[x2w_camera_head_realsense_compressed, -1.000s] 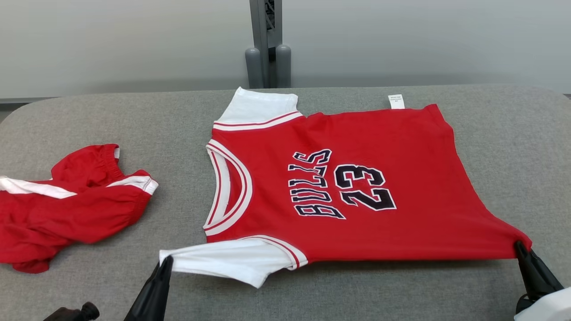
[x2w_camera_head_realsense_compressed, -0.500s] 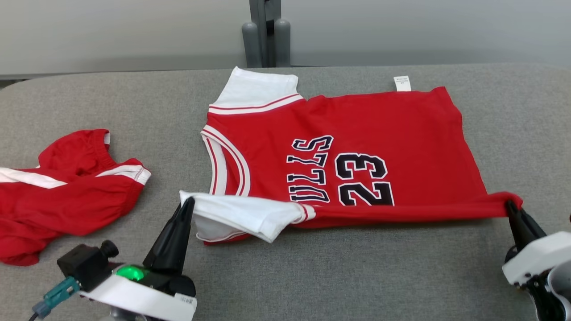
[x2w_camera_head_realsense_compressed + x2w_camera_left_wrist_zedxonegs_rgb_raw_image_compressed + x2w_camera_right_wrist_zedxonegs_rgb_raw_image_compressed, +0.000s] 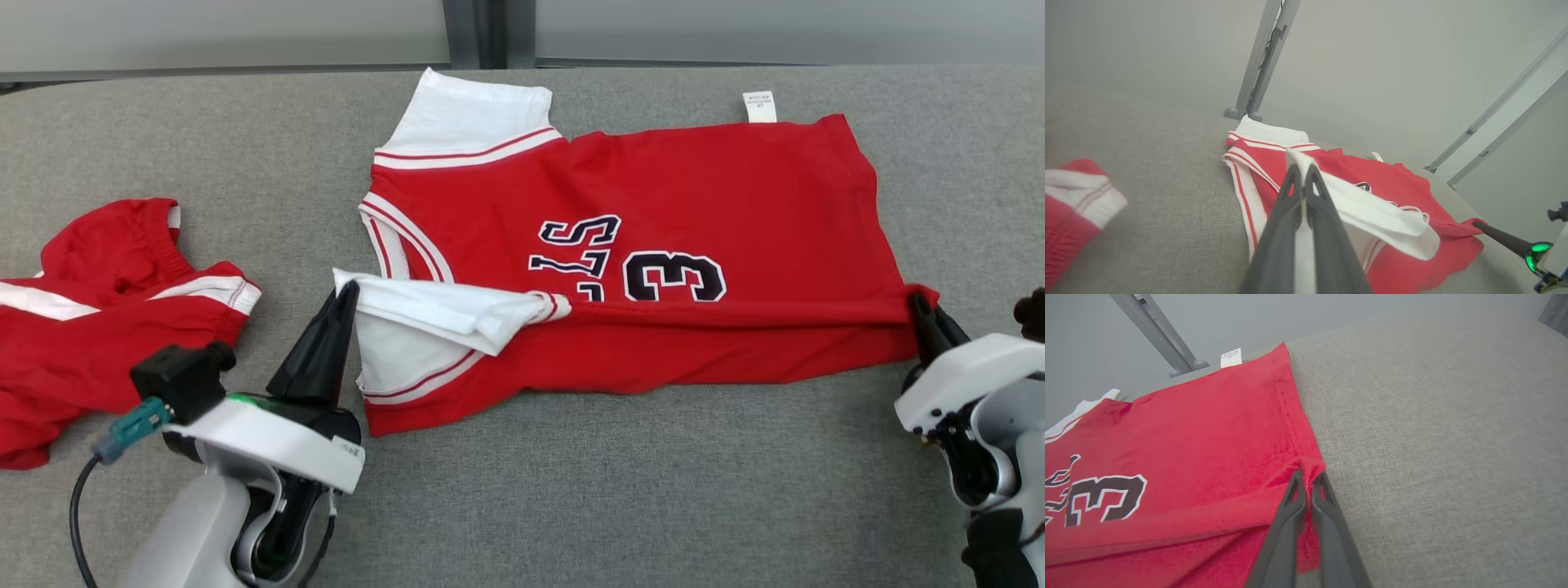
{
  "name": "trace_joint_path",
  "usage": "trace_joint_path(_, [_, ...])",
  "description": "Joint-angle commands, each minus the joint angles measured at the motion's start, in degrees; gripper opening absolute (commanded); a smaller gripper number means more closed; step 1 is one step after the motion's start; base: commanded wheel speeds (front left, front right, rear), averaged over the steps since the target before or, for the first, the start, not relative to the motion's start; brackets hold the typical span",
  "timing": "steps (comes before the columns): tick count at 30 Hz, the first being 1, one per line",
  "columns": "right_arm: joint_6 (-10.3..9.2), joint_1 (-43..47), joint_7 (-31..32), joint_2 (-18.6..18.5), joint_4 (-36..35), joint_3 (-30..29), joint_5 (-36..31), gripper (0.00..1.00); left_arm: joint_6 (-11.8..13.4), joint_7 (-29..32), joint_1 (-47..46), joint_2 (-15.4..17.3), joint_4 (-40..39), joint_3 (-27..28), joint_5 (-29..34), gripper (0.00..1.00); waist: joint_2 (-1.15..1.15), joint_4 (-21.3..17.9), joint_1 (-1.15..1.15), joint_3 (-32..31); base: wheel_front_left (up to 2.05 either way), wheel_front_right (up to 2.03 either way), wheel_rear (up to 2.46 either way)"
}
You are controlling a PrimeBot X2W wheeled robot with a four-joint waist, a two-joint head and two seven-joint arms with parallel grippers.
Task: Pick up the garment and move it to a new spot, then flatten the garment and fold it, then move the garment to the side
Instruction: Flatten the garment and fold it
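A: What is the shirt (image 3: 694, 180) lying on?

B: A big gray cloth table (image 3: 571, 490). Behind it is a gray wall (image 3: 245, 33), and a gray post (image 3: 488, 33) stands at the table's far edge.

A: Where is the shirt?

B: Well left of the post sits a bunch of red shorts (image 3: 98, 327) with a white stripe. The red shirt lies just in front of the post and runs off to its right.

A: Which way does it point?

B: Its neck hole points left and its bottom edge points right, so its long way goes across the table, side to side. The near side is lifted and rolled over toward the post, hiding part of the dark letters and the number.

A: What are the grippers doing?

B: The left gripper (image 3: 347, 294), left of the post, is pinched tight on the white sleeve (image 3: 441, 306). The right gripper (image 3: 916, 304), far right of the post, is pinched tight on the shirt's red bottom corner.

A: Do the wrist views add anything?

B: The left wrist view shows white cloth squeezed between the two dark fingers (image 3: 1325, 228), and two more slanted poles (image 3: 1506, 94) well right of the post. The right wrist view shows the line of stitches along the bottom edge and a small white tag (image 3: 1231, 357) just right of the post's foot.
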Motion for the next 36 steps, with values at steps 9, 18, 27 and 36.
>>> trace_joint_path(9, [-0.06,-7.18,-3.16,-0.41,5.92,1.39,-1.72,1.0,-0.78,-0.75,-6.4,-0.51,6.9,-0.81,2.14,0.39,0.0,-0.33,0.0,2.21,0.0,0.0,0.0])
trace_joint_path(18, [-0.04,-10.96,-11.97,0.62,7.13,6.28,1.33,1.0,-1.22,-2.59,-9.01,-1.48,10.79,-1.05,3.99,1.0,0.0,-0.57,0.0,2.48,0.0,0.0,0.0])
trace_joint_path(27, [-0.04,-5.54,-19.52,-2.31,11.78,10.26,7.74,1.0,2.03,-1.44,-2.62,-3.21,12.05,0.56,2.36,1.0,0.0,-0.78,0.0,-0.13,0.0,0.0,0.0])
trace_joint_path(36, [-0.04,-3.54,-21.79,-3.63,14.27,10.86,10.4,1.0,5.98,7.68,6.42,-5.04,5.88,1.57,-5.76,1.0,0.0,-0.75,0.0,-1.12,0.0,0.0,0.0])
